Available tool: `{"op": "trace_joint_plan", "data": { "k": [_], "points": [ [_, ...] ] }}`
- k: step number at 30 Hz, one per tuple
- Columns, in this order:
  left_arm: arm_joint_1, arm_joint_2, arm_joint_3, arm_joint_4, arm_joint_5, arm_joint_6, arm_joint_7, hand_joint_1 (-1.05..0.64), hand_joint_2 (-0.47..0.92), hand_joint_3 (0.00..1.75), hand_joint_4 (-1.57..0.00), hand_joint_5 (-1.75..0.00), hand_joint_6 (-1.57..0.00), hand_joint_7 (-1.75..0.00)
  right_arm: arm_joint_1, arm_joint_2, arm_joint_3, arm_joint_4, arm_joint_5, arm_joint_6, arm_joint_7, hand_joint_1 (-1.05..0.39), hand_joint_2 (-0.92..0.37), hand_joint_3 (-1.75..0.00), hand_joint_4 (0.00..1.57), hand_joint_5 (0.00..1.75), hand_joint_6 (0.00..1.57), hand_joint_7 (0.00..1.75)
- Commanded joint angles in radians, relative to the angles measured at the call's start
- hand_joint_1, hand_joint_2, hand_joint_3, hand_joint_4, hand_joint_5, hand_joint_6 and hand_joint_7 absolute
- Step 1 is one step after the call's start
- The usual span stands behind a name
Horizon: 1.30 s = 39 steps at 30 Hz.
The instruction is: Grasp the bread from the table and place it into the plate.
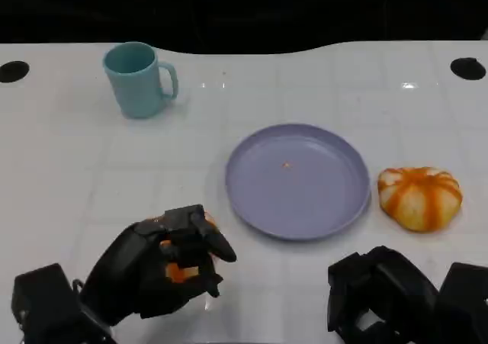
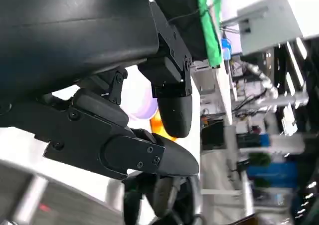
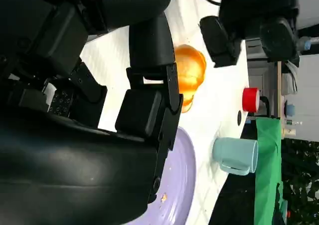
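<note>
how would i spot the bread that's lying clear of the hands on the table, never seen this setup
Find the round lavender plate in the middle of the white table. Just past its rim on the robot's right sits the bread, touching nothing. It is a domed bun with orange and white stripes, unlike the teal mug far off to the left.

L robot hand point(image 1: 171, 264) hovers by orange bread point(image 1: 181, 271) nr purple plate point(image 1: 298, 180); 2nd bread point(image 1: 420, 197) just beside plate's other side.

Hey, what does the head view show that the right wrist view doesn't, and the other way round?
Head view, not the right wrist view: the orange, white-striped round bun lying right of the plate. Right wrist view, not the head view: a red cylindrical object and a green cloth beyond the table. Both: the round lavender plate, the teal mug and the right hand.
</note>
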Motion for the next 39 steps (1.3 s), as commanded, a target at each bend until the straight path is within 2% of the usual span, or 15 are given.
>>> {"op": "trace_joint_plan", "data": {
  "k": [1,6,10,16,18,22,25,32,39],
  "points": [
    [0.002,0.044,0.007,-0.058,0.065,-0.049,0.054,-0.75,0.92,0.24,-0.6,-1.35,-0.55,-0.8,0.001,-0.007,-0.002,-0.003,-0.004,-0.008,-0.006,-1.05,-0.17,-1.18,1.54,1.23,1.57,0.95],
    [0.011,0.073,0.011,-0.131,0.175,-0.08,0.15,-0.73,0.92,0.24,-0.61,-1.19,-0.53,-0.64,0.002,-0.007,0.0,-0.006,0.003,-0.001,0.0,-1.05,-0.16,-1.19,1.54,1.24,1.57,0.95],
    [0.041,0.092,0.02,-0.254,0.355,-0.061,0.277,-0.72,0.92,0.25,-0.57,-1.1,-0.51,-0.56,0.003,-0.008,0.003,-0.012,-0.007,0.003,-0.012,-1.05,-0.16,-1.19,1.53,1.24,1.57,0.94],
    [0.077,0.154,0.011,-0.435,0.64,0.06,0.358,-0.76,0.92,0.25,-0.36,-0.98,-0.33,-0.43,0.0,-0.01,0.006,-0.01,-0.01,-0.003,-0.017,-1.05,-0.16,-1.2,1.54,1.24,1.57,0.95],
    [0.088,0.169,0.005,-0.496,0.707,0.119,0.352,-0.76,0.92,0.25,-0.3,-0.94,-0.28,-0.39,-0.001,-0.008,0.004,-0.005,-0.001,-0.003,-0.011,-1.05,-0.15,-1.2,1.54,1.24,1.57,0.95],
    [0.095,0.201,-0.02,-0.601,0.859,0.248,0.312,-0.77,0.92,0.24,-0.28,-0.75,-0.28,-0.13,-0.004,-0.008,0.004,0.001,-0.001,-0.008,-0.008,-1.05,-0.15,-1.2,1.54,1.24,1.57,0.95],
    [0.082,0.23,-0.056,-0.646,0.99,0.321,0.279,-0.77,0.92,0.2,-0.26,-0.71,-0.23,-0.07,-0.003,-0.007,0.005,-0.001,-0.003,-0.002,-0.01,-1.05,-0.16,-1.2,1.54,1.24,1.57,0.95],
    [0.037,0.23,-0.15,-0.671,1.276,0.459,0.224,-0.8,0.92,0.04,-0.25,-0.52,-0.22,-0.01,-0.003,-0.005,0.008,-0.005,-0.008,0.001,-0.017,-1.05,-0.17,-1.19,1.54,1.24,1.57,0.96],
    [-0.038,0.195,-0.242,-0.598,1.445,0.564,0.15,-0.8,0.87,0.0,-0.26,-0.41,-0.2,0.0,-0.002,-0.005,0.012,-0.01,-0.015,0.003,-0.027,-1.05,-0.16,-1.19,1.54,1.24,1.57,0.96]
  ]
}}
